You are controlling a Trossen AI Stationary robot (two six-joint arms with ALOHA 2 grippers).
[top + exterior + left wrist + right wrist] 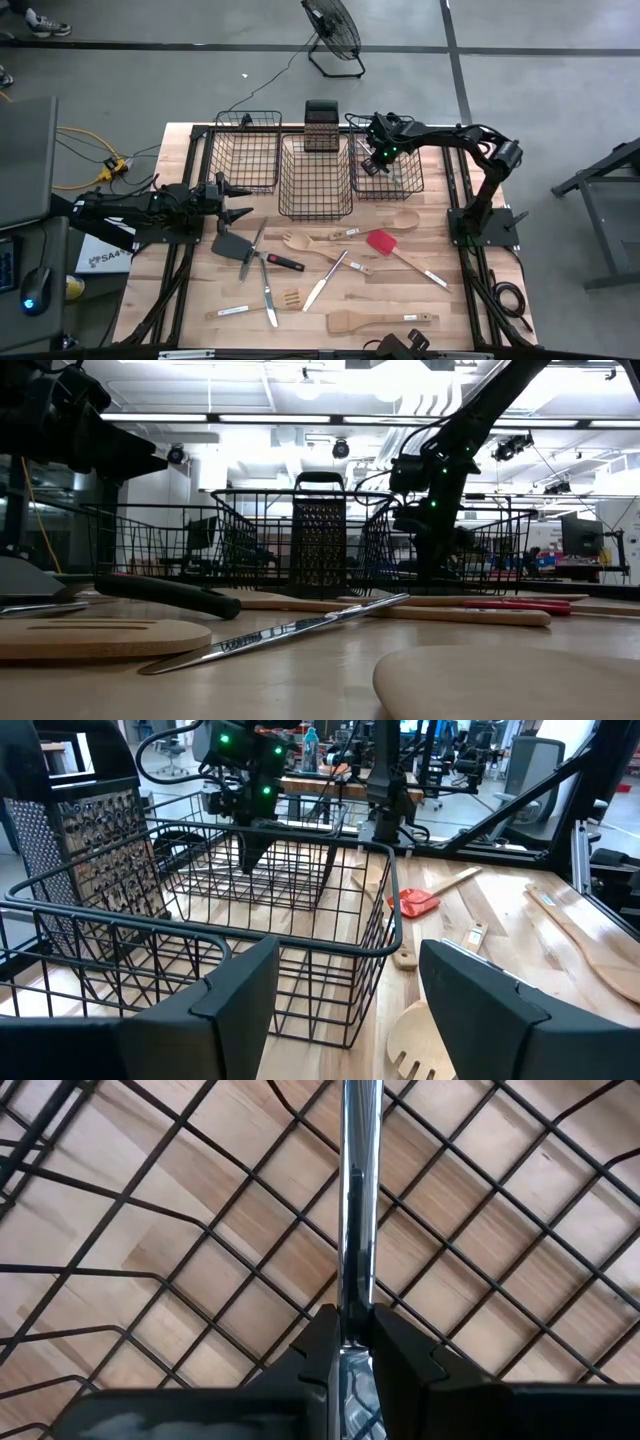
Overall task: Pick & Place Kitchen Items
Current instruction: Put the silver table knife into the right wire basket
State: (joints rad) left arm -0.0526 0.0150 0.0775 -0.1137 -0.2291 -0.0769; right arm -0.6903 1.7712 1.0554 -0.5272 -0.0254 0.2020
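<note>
I see a silver utensil pinched in the right hand, hanging over the floor of the right wire basket; the left hand hovers with fingers wide beside the left basket; other utensils lie scattered on the desk.

no legible text, box print unclear

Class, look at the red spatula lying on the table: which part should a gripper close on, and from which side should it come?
Grip the red spatula on its pale handle, coming straight down from above. It lies flat on the table, and the handle is slim with bare wood on both sides, so the fingers should straddle it crosswise.
</note>
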